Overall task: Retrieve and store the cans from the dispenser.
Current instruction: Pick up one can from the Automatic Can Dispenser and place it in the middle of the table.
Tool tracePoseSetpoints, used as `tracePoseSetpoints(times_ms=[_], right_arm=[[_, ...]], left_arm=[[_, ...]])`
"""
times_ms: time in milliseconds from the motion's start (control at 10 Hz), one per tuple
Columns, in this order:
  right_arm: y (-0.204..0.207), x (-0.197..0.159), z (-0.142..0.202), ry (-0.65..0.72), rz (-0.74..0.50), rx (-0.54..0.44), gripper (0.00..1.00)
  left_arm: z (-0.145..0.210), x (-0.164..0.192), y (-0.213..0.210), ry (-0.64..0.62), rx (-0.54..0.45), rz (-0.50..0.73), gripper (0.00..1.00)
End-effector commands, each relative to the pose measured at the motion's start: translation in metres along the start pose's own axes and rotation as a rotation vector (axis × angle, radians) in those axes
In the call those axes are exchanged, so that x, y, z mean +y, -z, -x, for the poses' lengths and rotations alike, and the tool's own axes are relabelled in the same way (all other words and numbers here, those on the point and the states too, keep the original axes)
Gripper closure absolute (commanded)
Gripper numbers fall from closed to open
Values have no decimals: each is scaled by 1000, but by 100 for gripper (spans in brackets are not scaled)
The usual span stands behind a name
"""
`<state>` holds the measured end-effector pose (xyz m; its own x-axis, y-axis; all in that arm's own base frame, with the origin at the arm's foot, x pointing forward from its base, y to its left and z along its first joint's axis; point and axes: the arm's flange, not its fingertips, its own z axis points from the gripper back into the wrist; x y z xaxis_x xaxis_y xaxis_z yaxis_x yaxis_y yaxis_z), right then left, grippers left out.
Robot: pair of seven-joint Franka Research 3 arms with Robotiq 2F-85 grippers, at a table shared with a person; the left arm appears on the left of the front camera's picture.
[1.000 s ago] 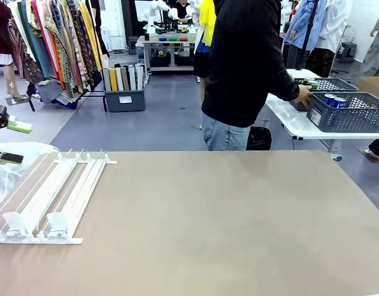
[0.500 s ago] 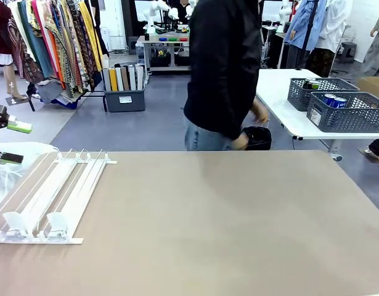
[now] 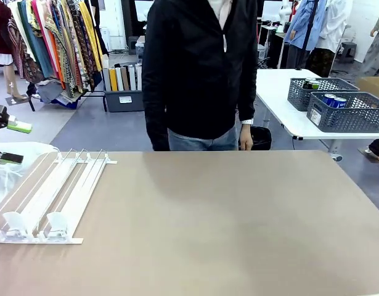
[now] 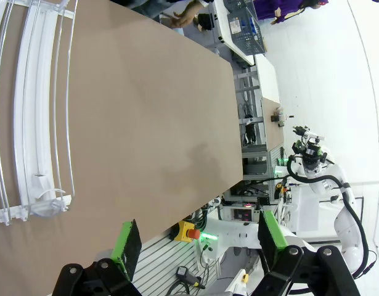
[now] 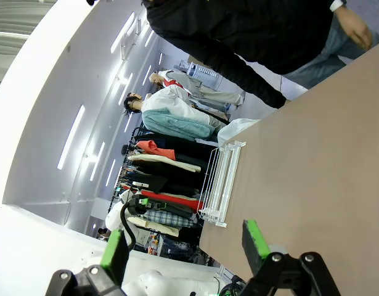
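The dispenser [image 3: 50,197] lies flat at the left of the brown table [image 3: 226,222], its lanes holding no cans. My left gripper [image 3: 9,143] hovers open at the picture's left edge, just beyond the rack's far end. In the left wrist view the dispenser [image 4: 35,117] runs along the top left, and my left gripper [image 4: 198,240] has nothing between its green pads. My right gripper [image 5: 184,246] is open above the table, far from the dispenser [image 5: 221,182]. Two blue cans [image 3: 334,100] stand in a dark grey basket [image 3: 349,117] on a side table.
A person in a black jacket [image 3: 201,68] stands at the table's far edge, hands down. A clear plastic bag [image 3: 10,169] lies left of the rack. A second grey basket [image 3: 312,91] sits on the white side table [image 3: 281,111] at the right.
The person has left the side table at the right and now stands facing the middle of my table. Neither arm has moved.
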<state>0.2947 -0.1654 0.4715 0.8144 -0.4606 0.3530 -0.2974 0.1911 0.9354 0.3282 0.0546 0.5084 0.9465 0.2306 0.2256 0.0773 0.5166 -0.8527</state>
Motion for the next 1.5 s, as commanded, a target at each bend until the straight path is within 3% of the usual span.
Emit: tracePoseSetpoints(times_ms=[0,1400], right_arm=[[1,4,-2,-1,-13,-8,0],[1,4,-2,-1,-13,-8,0]], left_arm=[[-2,0,0,2,-3,19,0],[-2,0,0,2,-3,19,0]])
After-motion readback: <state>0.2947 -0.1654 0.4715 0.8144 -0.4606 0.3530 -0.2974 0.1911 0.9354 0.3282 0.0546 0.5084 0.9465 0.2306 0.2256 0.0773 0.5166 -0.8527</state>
